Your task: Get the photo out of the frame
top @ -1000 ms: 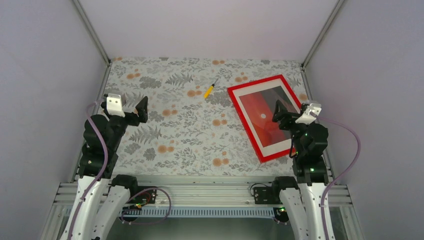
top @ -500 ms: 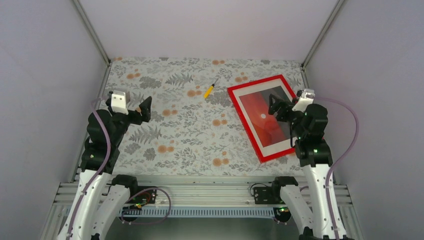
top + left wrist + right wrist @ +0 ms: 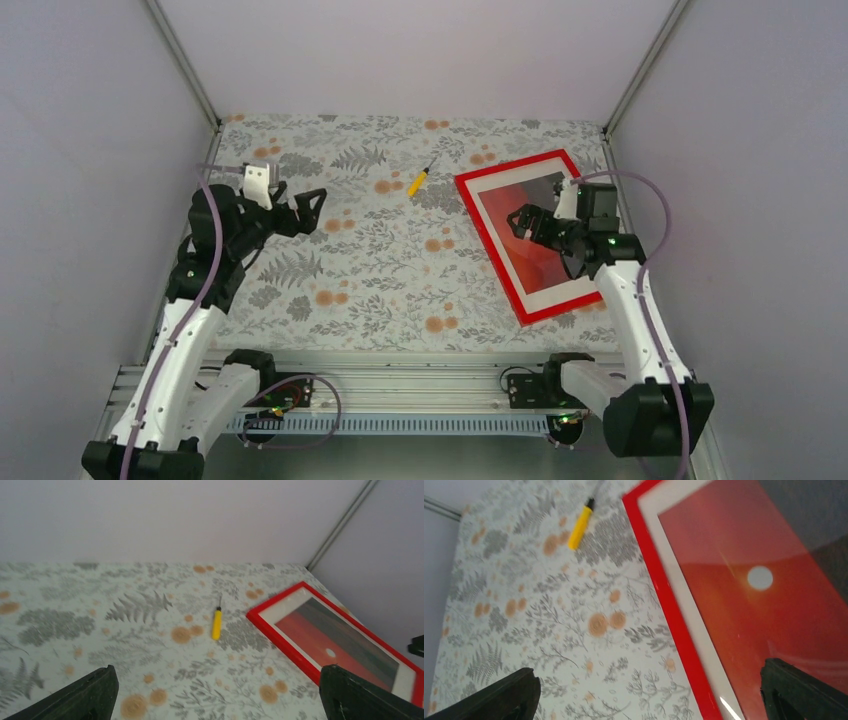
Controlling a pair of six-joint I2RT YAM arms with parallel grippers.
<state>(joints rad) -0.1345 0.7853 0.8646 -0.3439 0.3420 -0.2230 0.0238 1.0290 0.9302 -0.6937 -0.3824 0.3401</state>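
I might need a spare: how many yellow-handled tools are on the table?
1. The yellow-handled tool lies on the table toward the far side, just left of the red frame and apart from it. Another could be hidden under the frame.

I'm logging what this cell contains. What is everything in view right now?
frame: one, bright red, lying flat at an angle on the far right of the table.
photo: one, red-orange sunset with a white border, face up inside the frame.
tool: one, yellow handle, on the table left of the frame, not touching it.
table: one, covered in a grey and orange floral cloth.
left gripper: one, black, jaws open, above the left side of the table, holding nothing.
right gripper: one, black, jaws open, above the photo, holding nothing.
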